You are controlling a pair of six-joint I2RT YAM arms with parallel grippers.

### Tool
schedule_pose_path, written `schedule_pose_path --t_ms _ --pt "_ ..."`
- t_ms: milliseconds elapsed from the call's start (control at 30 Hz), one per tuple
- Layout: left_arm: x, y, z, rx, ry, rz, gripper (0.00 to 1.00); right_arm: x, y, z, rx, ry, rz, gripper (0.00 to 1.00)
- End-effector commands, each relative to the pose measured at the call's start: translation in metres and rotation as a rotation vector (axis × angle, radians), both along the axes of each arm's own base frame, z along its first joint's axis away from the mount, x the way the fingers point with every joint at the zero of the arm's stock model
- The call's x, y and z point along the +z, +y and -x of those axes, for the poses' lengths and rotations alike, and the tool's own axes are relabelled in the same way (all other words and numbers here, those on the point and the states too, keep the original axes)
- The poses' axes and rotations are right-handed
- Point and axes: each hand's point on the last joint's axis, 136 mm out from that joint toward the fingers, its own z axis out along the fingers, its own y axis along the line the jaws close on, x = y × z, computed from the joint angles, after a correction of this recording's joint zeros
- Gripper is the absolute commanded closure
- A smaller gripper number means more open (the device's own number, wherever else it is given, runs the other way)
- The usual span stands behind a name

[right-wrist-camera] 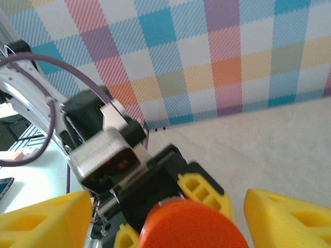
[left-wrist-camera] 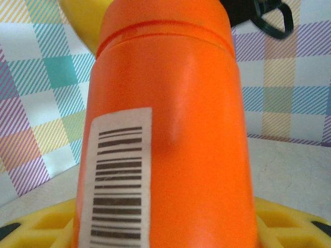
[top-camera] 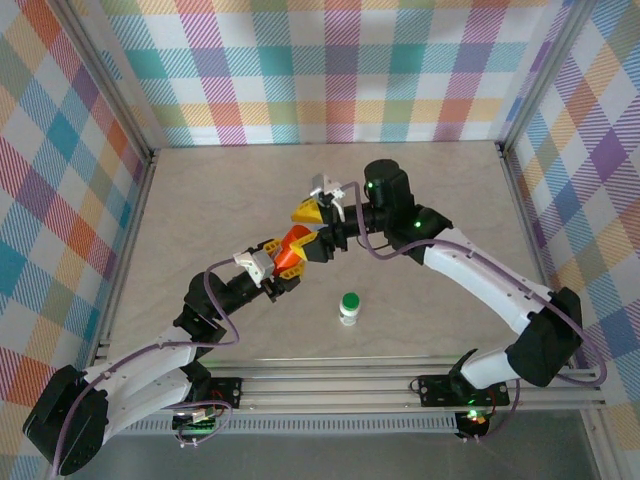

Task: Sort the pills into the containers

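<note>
Near edge: both arm bases sit on the aluminium rail.

Just past it, a white bottle with a green cap stands upright on the table, a little right of centre. It is apart from both grippers.

Mid-table: the left gripper is clamped on an orange bottle. Its yellow fingers sit on either side of the bottle's lower body. The bottle is plain opaque orange plastic and cylindrical, with a step where the cap meets the body. A white barcode label runs along the body's left side in the left wrist view. The cap end points away from the left wrist, toward the right arm.

Pills: can't tell where they are. The bottle wall is opaque and hides the contents.

Just beyond: the right gripper faces the cap end-on, jaws apart. One yellow finger is wide of the cap on the left, with a visible gap. The other is close beside the cap on the right; I can't tell whether it touches. In the right wrist view, the left arm's grey wrist camera and purple cable show behind the cap.

Surface: pale beige with a faint marbled pattern, matte.

Room: the table is boxed in on the left, right and far sides by checked cloth walls in pastel pink, teal, yellow, orange and purple. Metal frame posts stand at the far corners.
</note>
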Motion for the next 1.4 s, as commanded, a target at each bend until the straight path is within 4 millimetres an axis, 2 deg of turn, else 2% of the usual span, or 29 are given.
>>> schedule_pose_path --t_ms 0,100,233,267,400,500,667,733,900,967,1033,1133,1267,1333,1367 --pt "0.020 0.001 0.002 -0.004 -0.048 0.046 1.00 0.013 -0.002 0.009 0.057 -0.040 -0.014 0.16" --pt "0.019 0.003 -0.001 0.016 -0.043 0.047 1.00 0.021 -0.001 -0.006 -0.039 0.010 -0.006 0.11" --pt "0.015 0.014 -0.015 0.118 -0.016 0.047 1.00 0.016 -0.006 -0.064 -0.412 0.200 0.043 0.09" --pt "0.015 0.016 -0.018 0.136 -0.015 0.046 1.00 0.012 -0.008 -0.072 -0.473 0.260 0.053 0.10" --pt "0.013 0.021 -0.022 0.174 -0.011 0.043 1.00 -0.008 -0.001 -0.075 -0.599 0.401 0.124 0.14" --pt "0.013 0.020 -0.022 0.172 -0.012 0.043 1.00 -0.021 0.006 -0.071 -0.608 0.487 0.139 0.20" --pt "0.012 0.022 -0.023 0.185 -0.010 0.038 1.00 -0.032 0.025 -0.052 -0.523 0.495 0.181 0.22" --pt "0.012 0.022 -0.024 0.186 -0.011 0.037 1.00 -0.034 0.028 -0.047 -0.495 0.496 0.189 0.25" --pt "0.014 0.023 -0.022 0.186 -0.015 0.040 1.00 -0.039 0.030 -0.037 -0.427 0.455 0.212 0.43" --pt "0.014 0.022 -0.021 0.176 -0.018 0.041 1.00 -0.038 0.030 -0.029 -0.365 0.388 0.203 0.52" --pt "0.015 0.021 -0.019 0.163 -0.021 0.041 1.00 -0.034 0.029 -0.019 -0.281 0.301 0.180 0.56" --pt "0.016 0.018 -0.014 0.132 -0.034 0.045 1.00 -0.028 0.025 0.012 -0.042 0.153 0.120 0.54" --pt "0.017 0.014 -0.010 0.099 -0.040 0.044 1.00 -0.032 0.008 0.054 0.264 -0.084 0.084 0.45" --pt "0.017 0.013 -0.009 0.094 -0.041 0.045 1.00 -0.041 0.004 0.055 0.300 -0.164 0.108 0.44" --pt "0.017 0.013 -0.008 0.090 -0.042 0.044 1.00 -0.045 0.003 0.050 0.292 -0.193 0.128 0.40"
